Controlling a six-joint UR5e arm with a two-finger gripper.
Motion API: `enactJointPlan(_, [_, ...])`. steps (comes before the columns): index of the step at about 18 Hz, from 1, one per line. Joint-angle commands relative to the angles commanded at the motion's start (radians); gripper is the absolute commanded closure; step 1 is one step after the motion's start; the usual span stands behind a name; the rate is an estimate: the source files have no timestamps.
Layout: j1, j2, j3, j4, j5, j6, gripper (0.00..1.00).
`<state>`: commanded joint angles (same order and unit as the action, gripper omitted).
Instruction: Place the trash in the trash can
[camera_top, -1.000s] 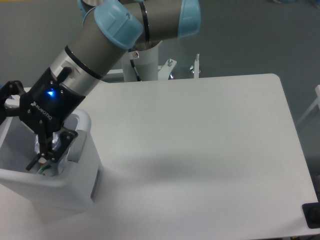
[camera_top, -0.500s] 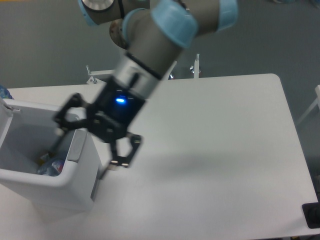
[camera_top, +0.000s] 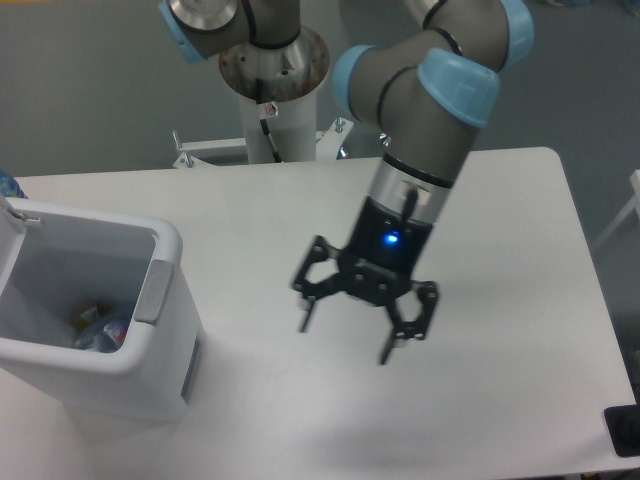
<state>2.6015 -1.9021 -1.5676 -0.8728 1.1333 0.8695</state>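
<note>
gripper (camera_top: 346, 340): spread wide and empty, hanging over the middle of the counter (camera_top: 500, 300), well apart from the bin.
trash (camera_top: 100, 330): lying at the bottom of the trash can, bluish and green bits showing; bottle and wrapper hard to tell apart.
trash can (camera_top: 150, 380): upright at the counter's left edge, open top.
task: looks done, since nothing is left out on the counter to pick up.

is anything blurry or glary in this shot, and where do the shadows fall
Fixed camera: lighting is soft and even, with no harsh glare on the table. The open gripper looks slightly soft, especially at its fingertips. A faint, diffuse shadow lies on the table below it. The inside of the trash can is dimmer, so the trash there is hard to make out.
</note>
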Motion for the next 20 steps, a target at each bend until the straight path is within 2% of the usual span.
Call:
enactJointPlan(4, [0.032,-0.002,-0.038,0.0,0.164,0.123,0.0])
enactJointPlan(9, [0.057,-0.005,-0.074,-0.003,0.287,0.319,0.0])
enactJointPlan(20, [0.057,-0.012,-0.104,-0.003,0.346,0.402,0.0])
